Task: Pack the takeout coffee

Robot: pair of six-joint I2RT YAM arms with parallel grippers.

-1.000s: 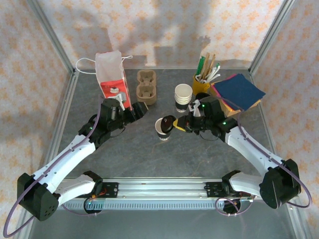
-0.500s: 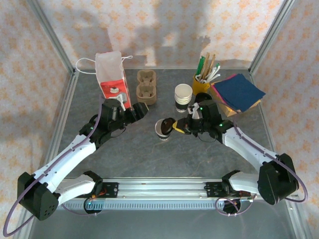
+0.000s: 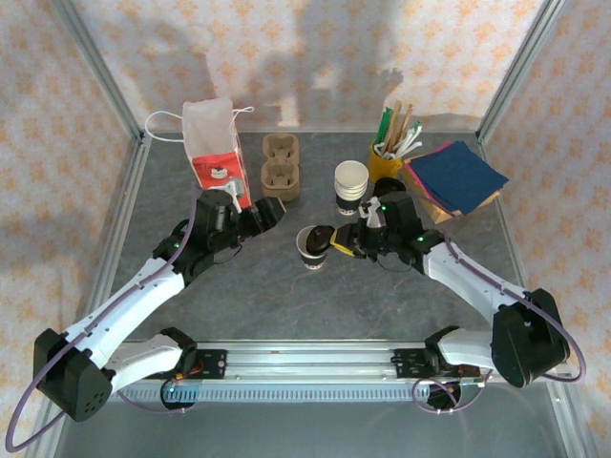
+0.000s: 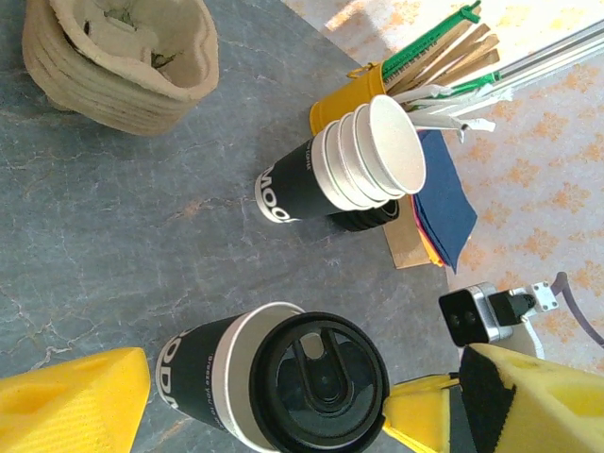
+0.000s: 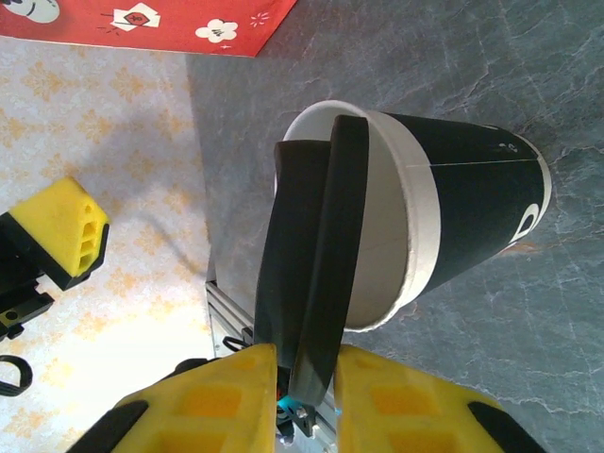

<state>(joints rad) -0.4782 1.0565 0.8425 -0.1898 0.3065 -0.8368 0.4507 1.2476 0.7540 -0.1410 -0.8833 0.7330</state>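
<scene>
step: lidding the takeout coffee (image 3: 310, 254); judging by the layout, the move into the carrier (image 3: 280, 164) is not started
cup: upright on the table, on the near side of the carrier and a bit to its right, well apart from it, in neither well
lid (image 5: 311, 264): black, tilted across the cup mouth, one edge down at the rim, the other up; not seated
right gripper (image 5: 307, 363): comes in from the side of the cup away from the carrier, jaws pinched on the raised edge of the lid
left gripper (image 3: 267, 212): jaws wide, holding nothing, just near of the carrier's near end, beside the cup
next (my read): level the lid over the rim and press down until it snaps all round; the left could brace the cup wall
then: lift the cup by its body and lower it into a carrier well
risk: pushing on a tilted lid may tip the cup or pop the lid off
</scene>
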